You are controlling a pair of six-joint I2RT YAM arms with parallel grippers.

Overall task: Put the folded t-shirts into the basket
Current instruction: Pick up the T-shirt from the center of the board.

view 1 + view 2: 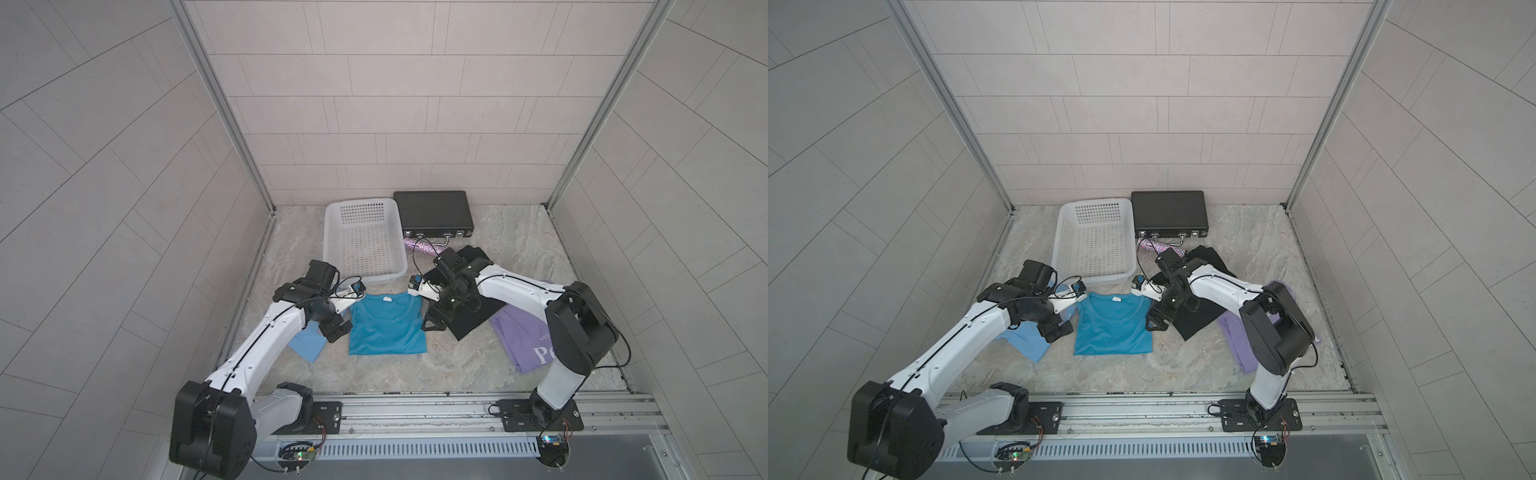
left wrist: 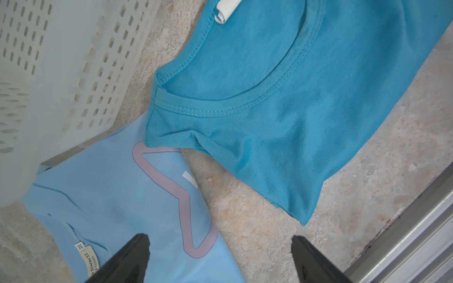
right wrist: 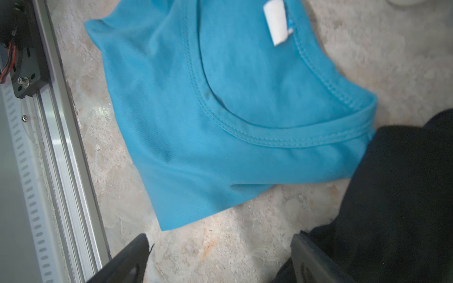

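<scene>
The teal t-shirt (image 1: 386,328) (image 1: 1113,328) lies folded flat on the stone floor between my two grippers. My left gripper (image 1: 334,328) (image 2: 219,239) hangs open just left of it, over the edge of the light blue t-shirt (image 1: 307,347) (image 2: 122,208) with the pink graphic. At the teal shirt's right side my right gripper (image 1: 434,324) (image 3: 219,237) stands open beside the black t-shirt (image 1: 478,320) (image 3: 397,196). The lavender t-shirt (image 1: 528,345) lies partly hidden under the right arm. Behind the shirts stands the white basket (image 1: 332,232) (image 2: 61,73), with nothing in it.
A flat black briefcase (image 1: 432,212) lies to the right of the basket at the back wall. A glittery roll (image 1: 419,247) sits in front of it. A metal rail (image 1: 415,409) runs along the front edge, and tiled walls close in both sides.
</scene>
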